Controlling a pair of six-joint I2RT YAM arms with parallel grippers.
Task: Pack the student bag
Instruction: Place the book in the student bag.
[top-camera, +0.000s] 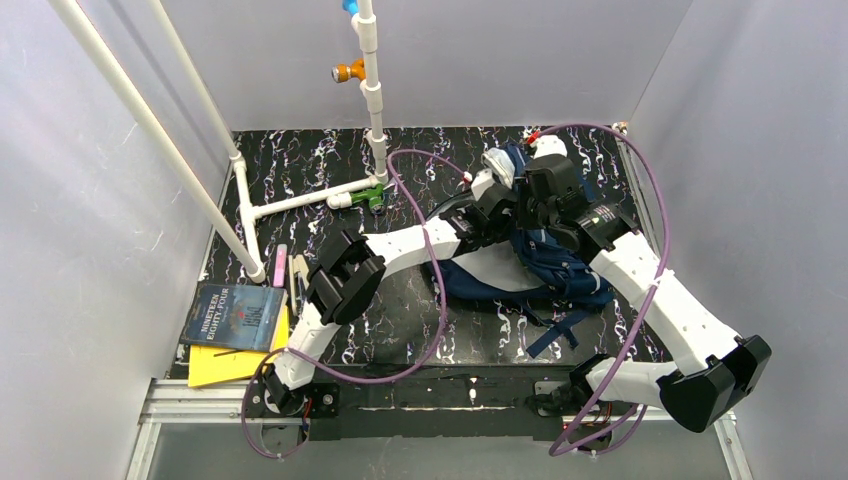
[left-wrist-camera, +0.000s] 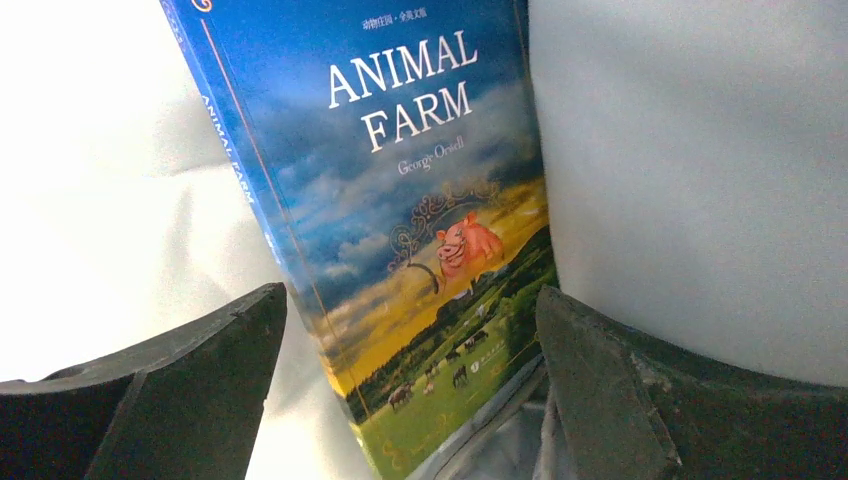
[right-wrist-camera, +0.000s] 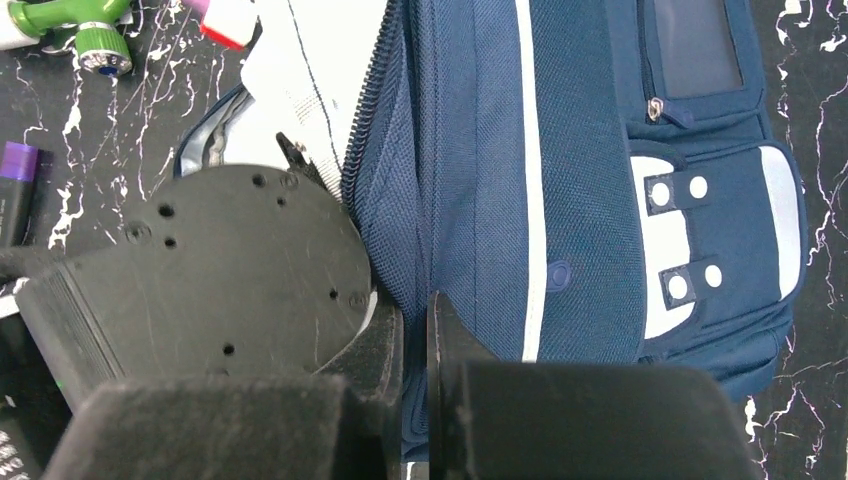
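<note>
The student bag (top-camera: 560, 275) is a navy backpack lying on the black marbled table, right of centre. In the right wrist view the bag (right-wrist-camera: 580, 150) shows its white stripe, clear pocket window and open zip. My right gripper (right-wrist-camera: 415, 320) is shut on the navy fabric edge beside the zip and holds it up; it also shows in the top view (top-camera: 540, 185). My left gripper (top-camera: 497, 195) reaches into the bag's mouth. In the left wrist view its jaws (left-wrist-camera: 410, 293) stand wide open around an "Animal Farm" book (left-wrist-camera: 420, 200), which stands tilted against the pale lining (left-wrist-camera: 700, 150).
A "Nineteen Eighty-Four" book (top-camera: 235, 315) lies on a yellow pad (top-camera: 225, 365) at the front left, with pens (top-camera: 280, 265) beside it. A white pipe frame (top-camera: 300, 200) with a green fitting (top-camera: 375, 195) stands at the back left. A purple marker (right-wrist-camera: 15, 190) lies left of the bag.
</note>
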